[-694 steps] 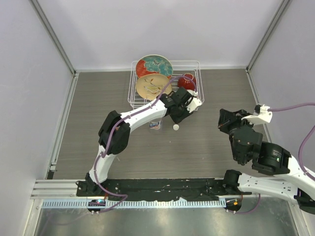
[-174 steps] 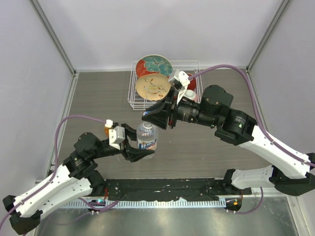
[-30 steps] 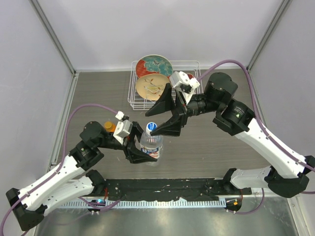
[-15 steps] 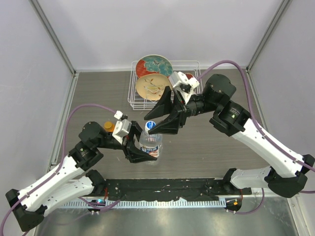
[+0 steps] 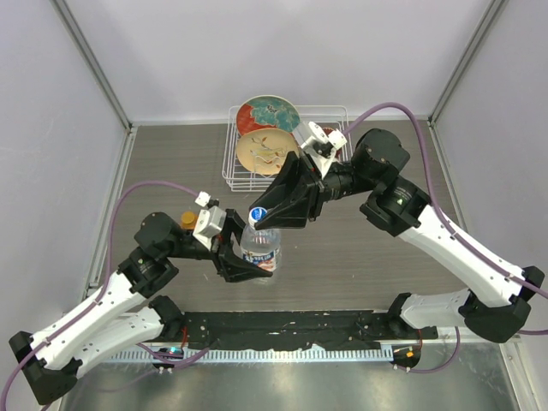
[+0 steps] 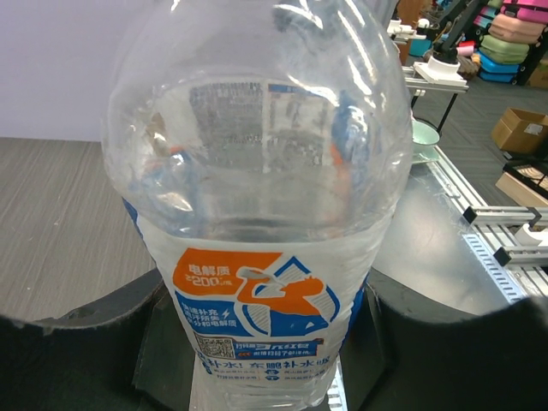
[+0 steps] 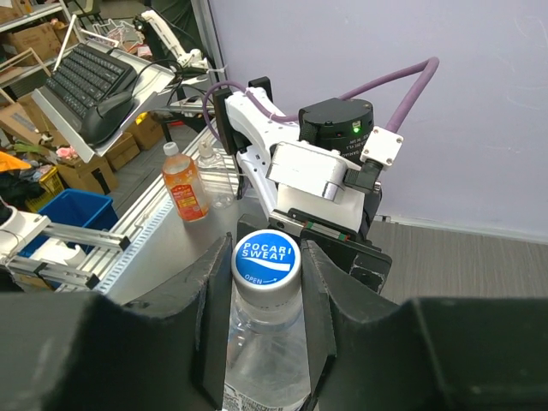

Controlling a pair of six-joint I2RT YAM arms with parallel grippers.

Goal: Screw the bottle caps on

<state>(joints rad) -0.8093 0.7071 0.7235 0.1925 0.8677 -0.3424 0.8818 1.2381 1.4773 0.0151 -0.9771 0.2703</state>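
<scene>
The clear water bottle (image 5: 259, 250) with a white-blue label is held upright above the table. My left gripper (image 5: 248, 259) is shut on its lower body, and the left wrist view shows the label (image 6: 257, 300) between the two dark fingers (image 6: 86, 342). My right gripper (image 5: 259, 214) is above it, shut on the white cap with a blue top (image 7: 264, 259), which sits on the bottle's neck. The squat orange bottle (image 5: 187, 220) stands behind my left arm, and another one shows in the right wrist view (image 7: 184, 184). I cannot tell whether the orange cap is on it.
A white wire dish rack (image 5: 231, 150) stands at the back with two patterned plates (image 5: 268, 116) and a red bowl (image 5: 326, 139). My right arm reaches across in front of the rack. Metal rails run along the table's left and front edges.
My right gripper moved left over the bottle top and shut on the cap; a second ago its jaws were wide open. My left gripper kept holding the bottle.
</scene>
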